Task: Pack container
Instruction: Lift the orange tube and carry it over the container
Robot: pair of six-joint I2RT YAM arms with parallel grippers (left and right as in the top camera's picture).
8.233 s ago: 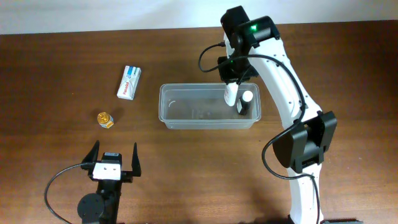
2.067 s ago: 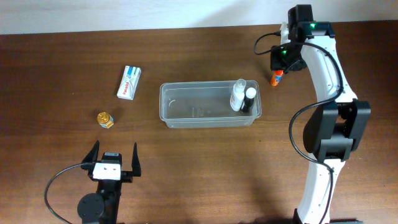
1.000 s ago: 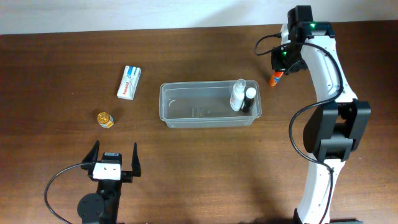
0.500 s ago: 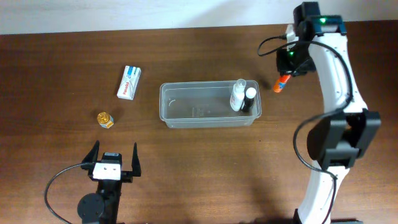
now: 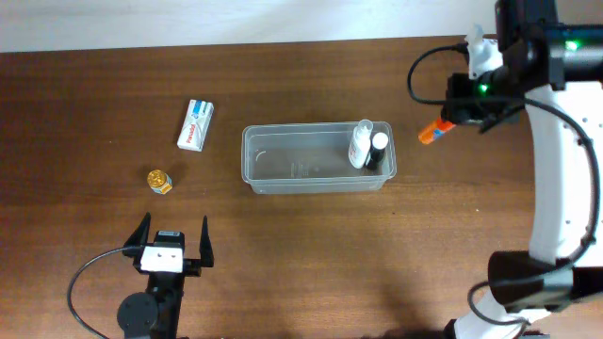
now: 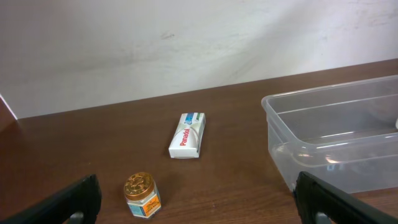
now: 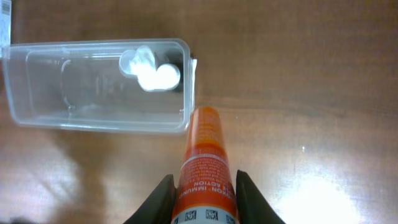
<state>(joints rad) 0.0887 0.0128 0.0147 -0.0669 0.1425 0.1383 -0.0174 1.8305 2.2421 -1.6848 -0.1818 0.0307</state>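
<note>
Right tool [image 7: 202, 198] pinches orange tube [image 7: 202, 146]. Container [image 5: 301, 160] sits central on tabletop [image 5: 85, 104], leftward of tube, long axis left-right (bottles [image 5: 366, 149] at its nearer end). Left tool [image 5: 174, 228] spread, farther off.

left gripper [image 6: 198, 208] wide open, dark fingers [image 6: 71, 202] in both bottom corners. Clear container [image 6: 336, 143] at right, cut off by the frame edge. White Panadol box [image 6: 188, 135] flat on the wooden table [image 6: 242, 180], mid-frame. Gold-lidded jar [image 6: 140, 194] upright nearer the camera, left of the box, not touching.
</note>
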